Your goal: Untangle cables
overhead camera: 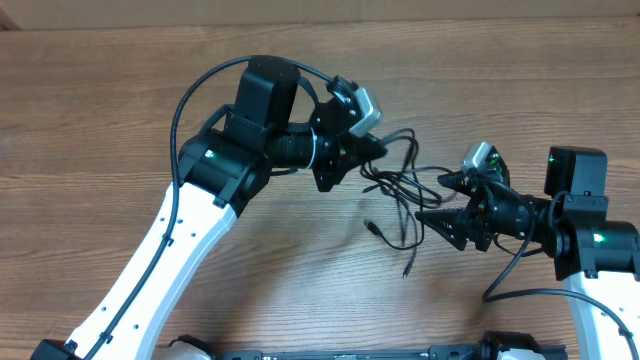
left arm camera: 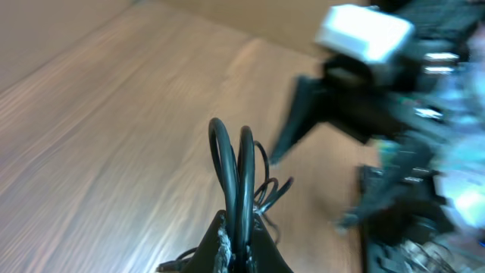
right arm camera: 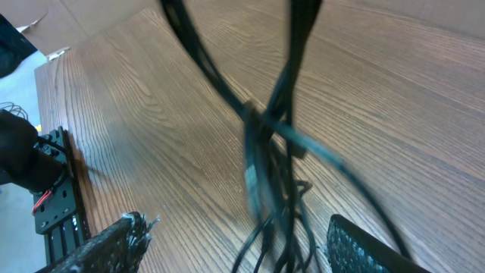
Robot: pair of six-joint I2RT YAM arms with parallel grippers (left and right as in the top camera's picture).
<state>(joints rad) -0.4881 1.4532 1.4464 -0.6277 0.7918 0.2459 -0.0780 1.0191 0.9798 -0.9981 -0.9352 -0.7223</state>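
The cables (overhead camera: 398, 186) are thin black cords in a loose tangle hanging over the middle of the wooden table, with two plug ends (overhead camera: 373, 228) trailing toward the front. My left gripper (overhead camera: 378, 147) is at the tangle's upper left, shut on two strands of cable (left arm camera: 232, 171) that loop up from its fingertips (left arm camera: 241, 231). From the right, my right gripper (overhead camera: 432, 199) stands open at the tangle. In the right wrist view, blurred strands (right arm camera: 265, 163) hang between its wide-apart fingers (right arm camera: 114, 243), touching neither that I can see.
The right arm (left arm camera: 364, 91) looms blurred, close in front of the left wrist camera. A black rail (overhead camera: 350, 353) runs along the table's front edge. A cardboard wall (overhead camera: 320, 10) lines the back. Bare wood (overhead camera: 90, 120) lies to the left.
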